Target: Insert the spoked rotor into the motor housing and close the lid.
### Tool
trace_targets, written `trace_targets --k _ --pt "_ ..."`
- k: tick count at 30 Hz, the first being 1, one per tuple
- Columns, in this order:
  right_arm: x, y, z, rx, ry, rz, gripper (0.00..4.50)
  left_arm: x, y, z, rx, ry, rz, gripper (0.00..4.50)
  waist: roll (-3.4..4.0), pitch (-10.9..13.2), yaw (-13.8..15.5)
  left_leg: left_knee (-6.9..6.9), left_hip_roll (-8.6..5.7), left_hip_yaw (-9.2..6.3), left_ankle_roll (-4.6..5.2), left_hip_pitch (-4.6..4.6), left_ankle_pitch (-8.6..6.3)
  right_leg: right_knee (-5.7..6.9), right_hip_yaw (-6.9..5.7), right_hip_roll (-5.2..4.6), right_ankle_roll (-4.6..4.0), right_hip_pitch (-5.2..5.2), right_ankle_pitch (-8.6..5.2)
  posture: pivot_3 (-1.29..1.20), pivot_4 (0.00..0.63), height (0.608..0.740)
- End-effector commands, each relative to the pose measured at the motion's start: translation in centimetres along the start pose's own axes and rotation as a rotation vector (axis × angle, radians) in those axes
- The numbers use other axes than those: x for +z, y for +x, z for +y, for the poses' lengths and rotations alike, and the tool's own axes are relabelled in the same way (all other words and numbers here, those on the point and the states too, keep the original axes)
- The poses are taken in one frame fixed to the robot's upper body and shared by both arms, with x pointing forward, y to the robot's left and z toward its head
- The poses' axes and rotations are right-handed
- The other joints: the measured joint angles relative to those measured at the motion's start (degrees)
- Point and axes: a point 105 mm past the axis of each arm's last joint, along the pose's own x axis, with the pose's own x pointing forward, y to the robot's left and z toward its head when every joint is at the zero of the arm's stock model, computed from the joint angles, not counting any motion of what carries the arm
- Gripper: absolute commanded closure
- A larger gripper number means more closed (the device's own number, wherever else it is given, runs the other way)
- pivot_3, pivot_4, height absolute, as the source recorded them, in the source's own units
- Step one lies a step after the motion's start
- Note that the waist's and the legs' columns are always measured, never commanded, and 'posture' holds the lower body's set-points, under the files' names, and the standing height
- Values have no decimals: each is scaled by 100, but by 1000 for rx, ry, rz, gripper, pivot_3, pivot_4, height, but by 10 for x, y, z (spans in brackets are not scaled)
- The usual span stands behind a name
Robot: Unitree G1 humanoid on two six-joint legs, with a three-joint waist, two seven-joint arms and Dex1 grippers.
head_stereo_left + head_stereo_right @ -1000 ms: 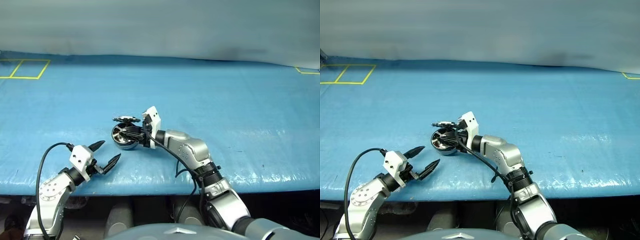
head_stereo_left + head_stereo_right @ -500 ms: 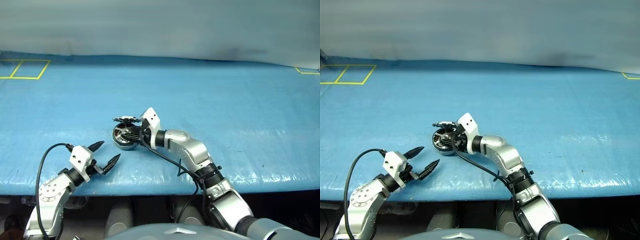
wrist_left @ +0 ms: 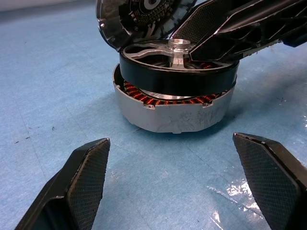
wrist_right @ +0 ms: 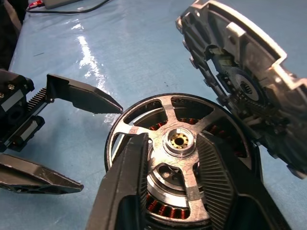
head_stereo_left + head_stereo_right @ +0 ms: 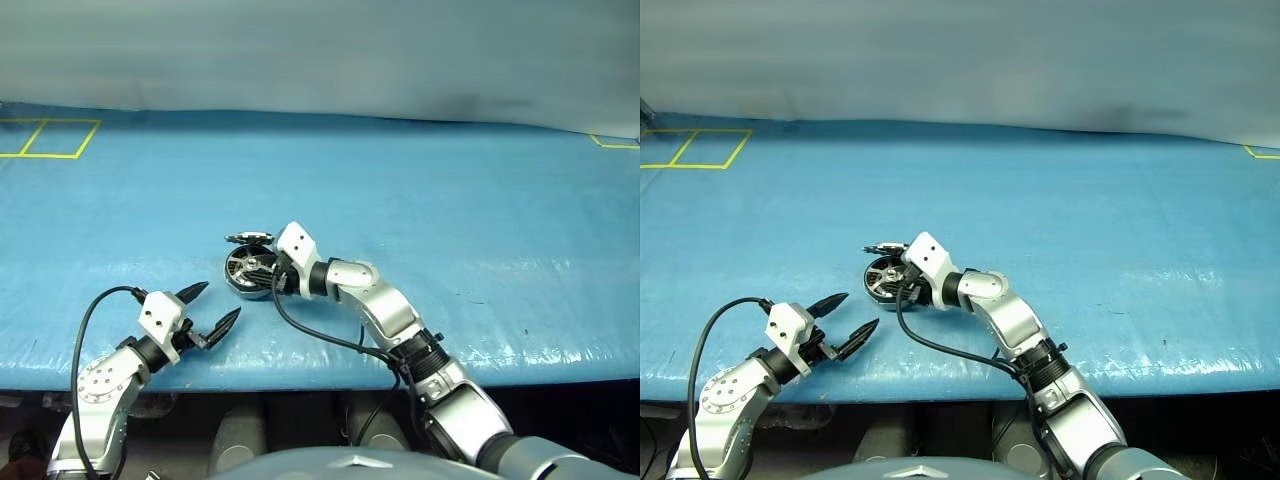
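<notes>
The motor housing [image 3: 172,115], a round grey case with copper windings, stands on the blue table near its front. On top of it rests the spoked rotor [image 3: 177,72], slightly tilted and partly sunk into the housing. My right gripper [image 4: 171,140] reaches in from the right; its fingers [image 4: 129,191] lie over the spokes on either side of the hub, still apart and closing. The lid [image 4: 240,72] stands open, tilted up behind the rotor [image 5: 248,268]. My left gripper [image 5: 221,300] rests open a short way in front of the housing, nothing between its fingers [image 3: 81,182].
The table's front edge [image 5: 320,372] runs just below both arms. A yellow taped square [image 5: 50,138] marks the far left corner and a yellow mark [image 5: 612,143] the far right. A black cable [image 5: 85,330] loops off the left wrist.
The right wrist has rolled. Its fingers have drawn closer together. The left arm has kept still.
</notes>
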Motion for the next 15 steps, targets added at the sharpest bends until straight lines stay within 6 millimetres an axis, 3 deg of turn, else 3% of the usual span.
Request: trace_targets --k 1,9,15 --pt "-5 3 5 16 7 17 4015 12 0 2 9 34 -44 0 0 0 0 -1 0 0 0 0 0 0 0 0 0 0 0 0 150 740" --pt "-4 3 4 7 9 6 4037 12 1 3 8 38 -45 0 0 0 0 -1 0 0 0 0 0 0 0 0 0 -1 0 0 150 740" --pt "18 -3 2 6 61 -92 4037 11 1 3 8 36 -45 0 0 1 5 -2 0 0 0 -2 0 0 0 0 0 -1 0 0 150 740"
